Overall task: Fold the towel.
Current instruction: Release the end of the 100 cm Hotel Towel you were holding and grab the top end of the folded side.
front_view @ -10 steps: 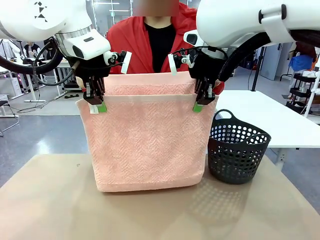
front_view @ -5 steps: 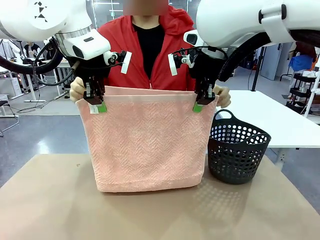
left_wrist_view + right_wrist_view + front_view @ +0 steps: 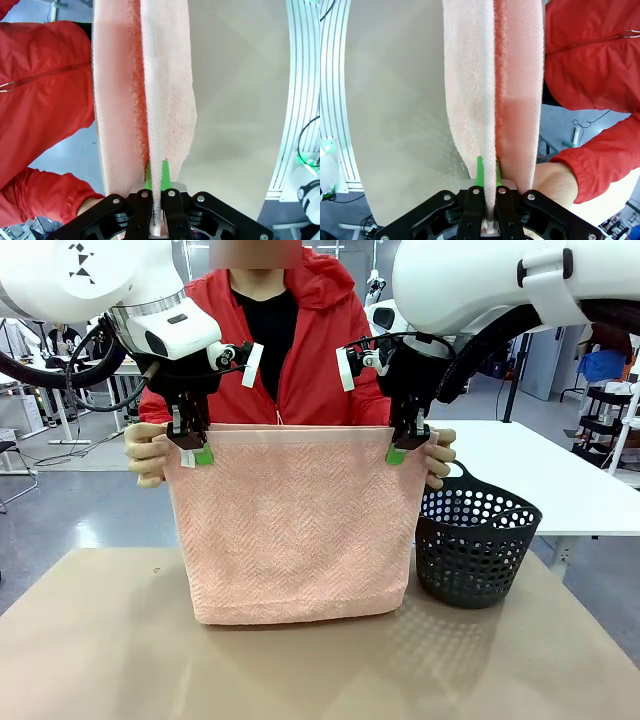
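The salmon-pink towel (image 3: 295, 530) hangs upright just beside the black perforated laundry basket (image 3: 475, 540), with its lower edge resting on the brown table (image 3: 300, 670) that the basket stands on. The right gripper (image 3: 405, 445) holds the top corner nearer the basket, its green pads pressed tight on the hem band. The left gripper (image 3: 190, 448) pinches the top corner farther from the basket in the same way.

In the wrist views each gripper (image 3: 156, 175) (image 3: 487, 172) clamps one layer of the towel (image 3: 170, 100) (image 3: 470, 90), and a second layer hangs just behind it. A person in a red jacket (image 3: 310, 350) stands beyond the towel. One hand (image 3: 440, 458) is at the corner above the basket, and the other hand (image 3: 148, 453) is at the far corner.
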`<state>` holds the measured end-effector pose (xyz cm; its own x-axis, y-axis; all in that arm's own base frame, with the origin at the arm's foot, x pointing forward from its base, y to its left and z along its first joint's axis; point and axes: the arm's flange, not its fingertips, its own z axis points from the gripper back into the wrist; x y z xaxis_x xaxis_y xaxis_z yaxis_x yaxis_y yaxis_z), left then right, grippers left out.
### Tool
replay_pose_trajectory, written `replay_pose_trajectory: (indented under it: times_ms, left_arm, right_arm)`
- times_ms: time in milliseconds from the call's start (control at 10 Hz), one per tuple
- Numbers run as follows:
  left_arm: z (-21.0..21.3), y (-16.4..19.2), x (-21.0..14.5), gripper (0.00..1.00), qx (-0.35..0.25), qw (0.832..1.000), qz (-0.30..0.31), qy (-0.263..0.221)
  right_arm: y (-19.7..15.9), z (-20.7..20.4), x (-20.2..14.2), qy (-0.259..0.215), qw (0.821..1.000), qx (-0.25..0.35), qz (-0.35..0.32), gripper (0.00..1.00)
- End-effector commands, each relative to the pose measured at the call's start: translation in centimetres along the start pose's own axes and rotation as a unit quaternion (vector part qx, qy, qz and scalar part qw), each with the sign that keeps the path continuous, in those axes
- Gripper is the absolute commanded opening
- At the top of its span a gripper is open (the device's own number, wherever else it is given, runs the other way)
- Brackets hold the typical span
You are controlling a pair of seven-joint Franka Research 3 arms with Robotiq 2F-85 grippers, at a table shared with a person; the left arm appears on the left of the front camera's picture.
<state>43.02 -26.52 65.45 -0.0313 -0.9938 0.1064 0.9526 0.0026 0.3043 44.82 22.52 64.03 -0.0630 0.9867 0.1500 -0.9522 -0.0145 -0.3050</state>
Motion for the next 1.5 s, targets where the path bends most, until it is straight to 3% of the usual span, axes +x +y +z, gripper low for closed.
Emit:
replay_pose_trajectory:
  times_ms: [0, 700, 800, 900, 1000, 1100, 1200, 1400]
  left_arm:
    - [0.1, 0.1, 0.0, 0.00, 0.001, 1.000, 0.001, 0.000]
    - [0.0, 0.0, 0.0, 0.03, 0.000, 1.000, 0.000, 0.000]
    - [0.6, -0.1, 0.0, 0.42, 0.013, 1.000, -0.005, 0.003]
    - [1.0, -0.2, 0.1, 0.43, 0.020, 1.000, 0.010, 0.013]
    - [1.6, -0.5, 0.1, 0.83, 0.033, 0.999, 0.020, 0.016]
    - [2.6, -0.8, 0.0, 0.83, 0.047, 0.998, 0.033, 0.019]
    - [3.8, -1.2, -0.2, 1.00, 0.064, 0.997, 0.035, 0.014]
    - [6.9, -2.7, -0.6, 1.00, 0.118, 0.992, 0.046, 0.002]
  right_arm:
    - [-0.1, 0.0, -0.1, 0.000, 1.000, -0.001, -0.001, 0.00]
    - [0.0, 0.1, 0.0, 0.000, 1.000, -0.001, 0.000, 0.02]
    - [0.0, 0.4, 0.0, -0.004, 1.000, -0.007, 0.000, 0.28]
    - [0.2, 0.7, -0.1, -0.005, 1.000, -0.013, -0.004, 0.40]
    - [0.4, 1.3, -0.2, 0.002, 1.000, -0.026, -0.012, 0.66]
    - [0.6, 2.3, -0.2, 0.002, 0.999, -0.040, -0.020, 0.78]
    - [1.0, 3.5, -0.1, 0.014, 0.997, -0.067, -0.017, 1.00]
    - [2.4, 6.8, -0.1, -0.002, 0.994, -0.108, -0.006, 1.00]
